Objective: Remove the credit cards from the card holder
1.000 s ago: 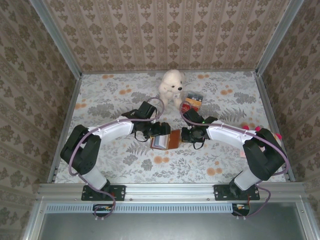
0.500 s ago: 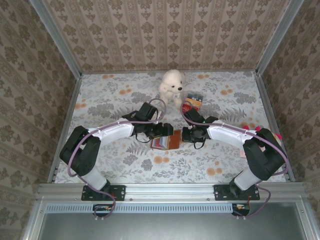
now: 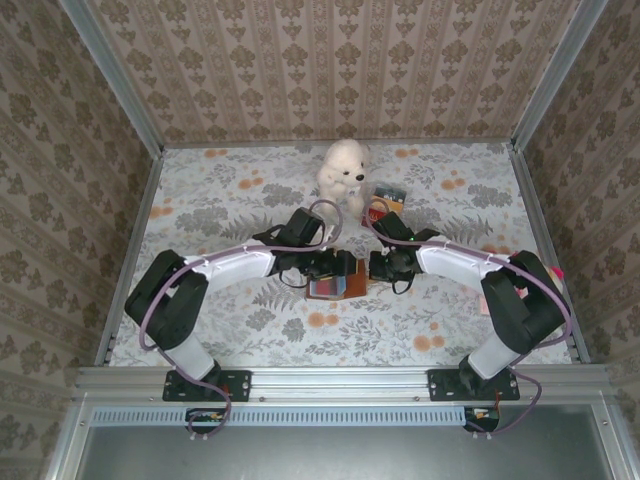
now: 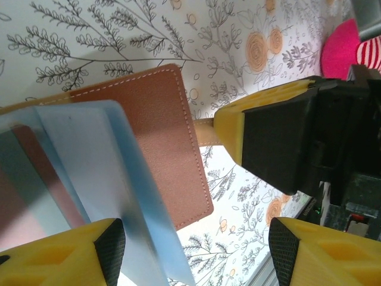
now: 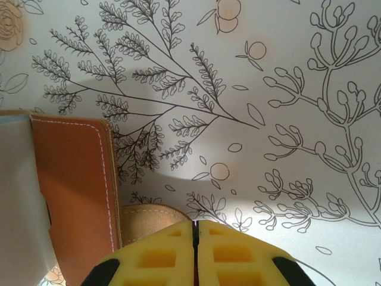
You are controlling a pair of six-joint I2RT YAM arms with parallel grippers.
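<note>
At the middle of the floral table [image 3: 230, 200], the card holder [image 3: 338, 287] is laid open, with its brown leather panel toward 3 o'clock and its light-blue pockets toward 9 o'clock. It is flanked by 2 grippers: the left gripper [image 3: 338, 267] is held over its 11 o'clock edge and the right gripper [image 3: 375, 268] at its 3 o'clock edge. The left fingers [image 4: 89, 253] are spread wide, 1 over the blue pockets and the other well off the leather, with nothing gripped. The right fingers [image 5: 238, 256] are pressed together on a tan tab [image 5: 149, 219] that juts from the holder's stitched edge; whether it is a strap or a card cannot be told. A reddish card [image 4: 44, 173] is seen tucked inside a blue pocket. A white plush toy [image 3: 343, 168] is set at 12 o'clock from the holder, and a red, orange and dark box [image 3: 387, 200] at 1 o'clock.
</note>
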